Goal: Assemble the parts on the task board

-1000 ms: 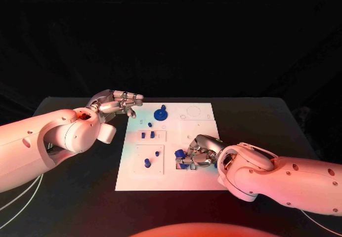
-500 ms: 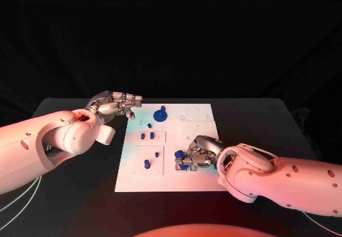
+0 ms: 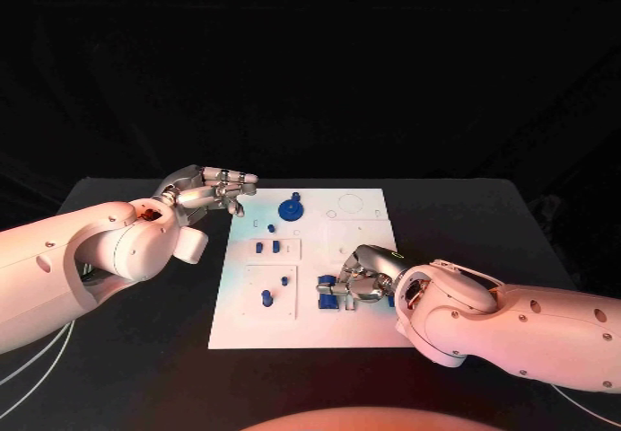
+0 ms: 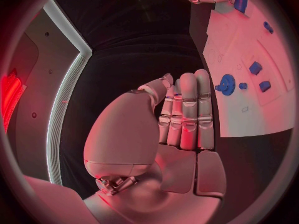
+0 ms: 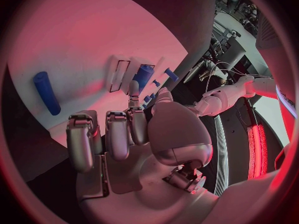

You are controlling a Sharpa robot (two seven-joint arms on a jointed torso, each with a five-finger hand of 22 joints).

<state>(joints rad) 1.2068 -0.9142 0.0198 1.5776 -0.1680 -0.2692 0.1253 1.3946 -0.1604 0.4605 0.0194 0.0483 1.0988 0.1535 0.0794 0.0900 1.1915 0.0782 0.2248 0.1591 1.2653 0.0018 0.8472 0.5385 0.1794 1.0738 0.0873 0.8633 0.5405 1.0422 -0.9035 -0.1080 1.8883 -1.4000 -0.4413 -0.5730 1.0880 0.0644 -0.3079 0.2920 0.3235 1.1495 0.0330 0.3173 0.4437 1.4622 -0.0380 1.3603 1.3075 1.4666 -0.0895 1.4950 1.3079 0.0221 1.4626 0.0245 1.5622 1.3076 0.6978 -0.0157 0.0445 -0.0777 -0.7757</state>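
Note:
The white task board lies in the middle of the black table. A blue gear stands at its far end, two small blue parts sit in a recess, and two blue pegs stand nearer. My right hand is held above the board with fingers curled over blue parts; one fingertip touches a blue part, and a blue cylinder lies loose beside it. My left hand hovers off the board's far left corner, fingers together and holding nothing.
The left wrist view shows the board with the gear beyond my fingertips. Black table surface runs round the board on all sides, and both white forearms reach in from the left and right sides.
The right hand's fingers have stayed in place over the blue parts at the board's near middle. The left hand has stayed in place.

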